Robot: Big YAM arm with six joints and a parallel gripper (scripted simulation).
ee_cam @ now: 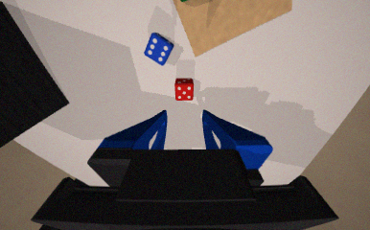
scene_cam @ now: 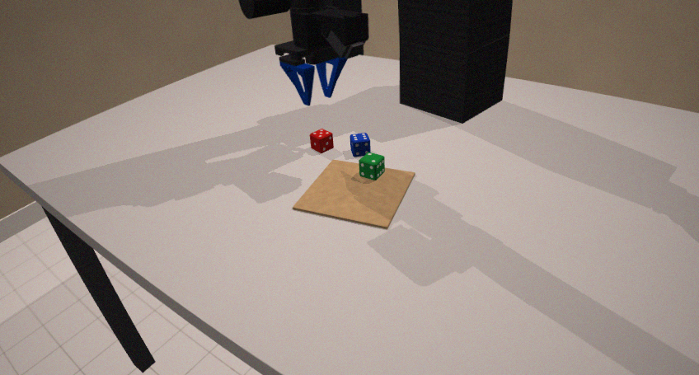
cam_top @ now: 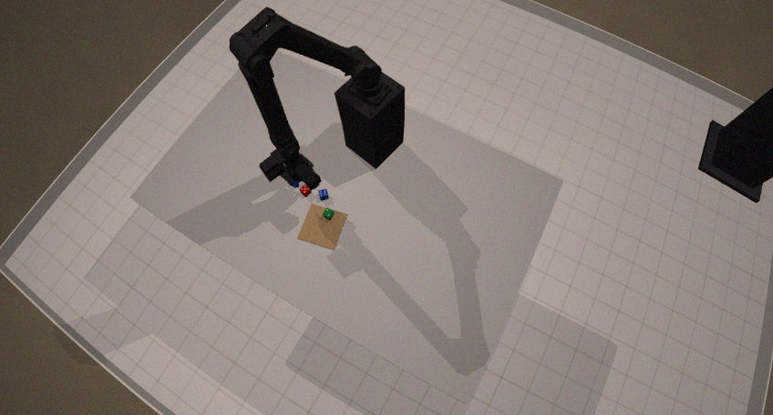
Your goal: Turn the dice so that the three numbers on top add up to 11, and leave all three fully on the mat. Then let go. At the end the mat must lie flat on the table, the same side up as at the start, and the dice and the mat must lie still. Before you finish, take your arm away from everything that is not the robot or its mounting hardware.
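So far only the small green die (scene_cam: pixel 372 166) sits on the flat square tan mat (scene_cam: pixel 354 197), near its far edge. The glossy red die (scene_cam: pixel 321 140) and the blue die (scene_cam: pixel 359 143) are both off the mat, just beyond that far edge on the matte pale worktop (scene_cam: pixel 196 234). The blue-fingered black gripper (scene_cam: pixel 316 88) hangs above the red die, jaws half-narrowed, holding nothing. Both stragglers need moving, and the tops probably need turning.

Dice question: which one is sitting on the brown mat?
The green die. It rests on the mat near its far edge, while the red die and blue die sit on the bare table beyond it.
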